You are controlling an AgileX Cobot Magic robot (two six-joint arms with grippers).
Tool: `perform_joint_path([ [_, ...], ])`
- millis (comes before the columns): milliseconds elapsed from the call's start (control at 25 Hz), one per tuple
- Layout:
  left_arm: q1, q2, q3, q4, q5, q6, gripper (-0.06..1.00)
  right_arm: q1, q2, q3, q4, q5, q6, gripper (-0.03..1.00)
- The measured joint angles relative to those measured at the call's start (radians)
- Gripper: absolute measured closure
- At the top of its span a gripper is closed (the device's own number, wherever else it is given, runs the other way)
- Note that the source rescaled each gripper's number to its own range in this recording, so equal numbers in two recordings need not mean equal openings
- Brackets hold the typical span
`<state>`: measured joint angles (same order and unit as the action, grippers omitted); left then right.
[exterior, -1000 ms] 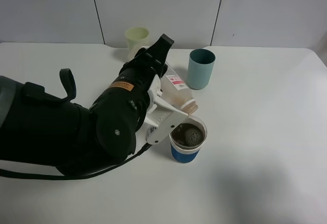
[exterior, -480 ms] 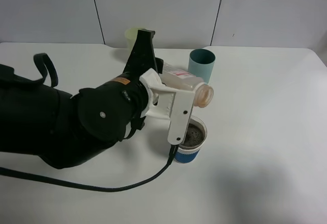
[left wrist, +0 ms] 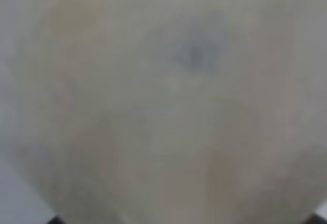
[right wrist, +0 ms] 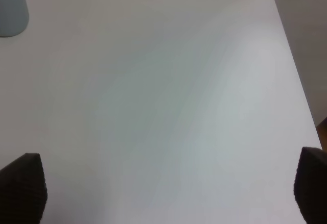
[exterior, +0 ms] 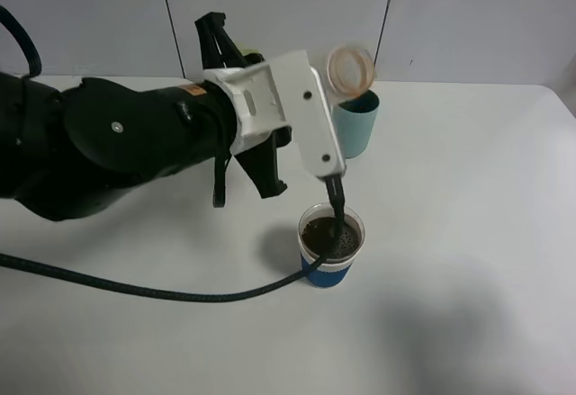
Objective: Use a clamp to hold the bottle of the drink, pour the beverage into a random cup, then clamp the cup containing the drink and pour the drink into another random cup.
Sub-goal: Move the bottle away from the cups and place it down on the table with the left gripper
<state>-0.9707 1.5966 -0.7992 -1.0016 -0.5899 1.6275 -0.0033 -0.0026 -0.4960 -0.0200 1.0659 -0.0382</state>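
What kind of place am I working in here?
Likely a lab test bench: a white table, plain grey wall panels behind, and a blue-banded cup and teal tumbler set out.

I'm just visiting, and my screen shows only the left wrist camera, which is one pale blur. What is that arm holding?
Observer: A small clear bottle, clamped in its jaws and raised above the table, with its open mouth towards the high camera.
Operator: Is there drink anywhere?
Observer: Yes, dark brown drink sits in the blue-banded cup standing on the table near that arm.
Operator: And the other arm?
Observer: Its jaws stand open over bare table, holding nothing.
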Motion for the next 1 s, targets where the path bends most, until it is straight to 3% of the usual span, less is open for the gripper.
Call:
perform_joint_path([
  [120, 0.085, -0.021, 0.000, 0.200, 0.092, -0.310, 0.94, 0.000, 0.000, 0.000, 0.000, 0.000, 0.000, 0.07],
  [360, 0.272, -0.057, 0.000, 0.707, 0.254, -0.992, 0.94, 0.000, 0.000, 0.000, 0.000, 0.000, 0.000, 0.07],
  [560, 0.396, -0.077, 0.000, 1.084, 0.299, -1.442, 0.94, 0.000, 0.000, 0.000, 0.000, 0.000, 0.000, 0.07],
  [800, 0.524, -0.087, 0.003, 1.408, 0.301, -1.812, 0.94, 0.000, 0.000, 0.000, 0.000, 0.000, 0.000, 0.07],
  [1000, 0.661, -0.087, 0.096, 1.502, 0.150, -1.968, 0.94, 0.000, 0.000, 0.000, 0.000, 0.000, 0.000, 0.07],
])
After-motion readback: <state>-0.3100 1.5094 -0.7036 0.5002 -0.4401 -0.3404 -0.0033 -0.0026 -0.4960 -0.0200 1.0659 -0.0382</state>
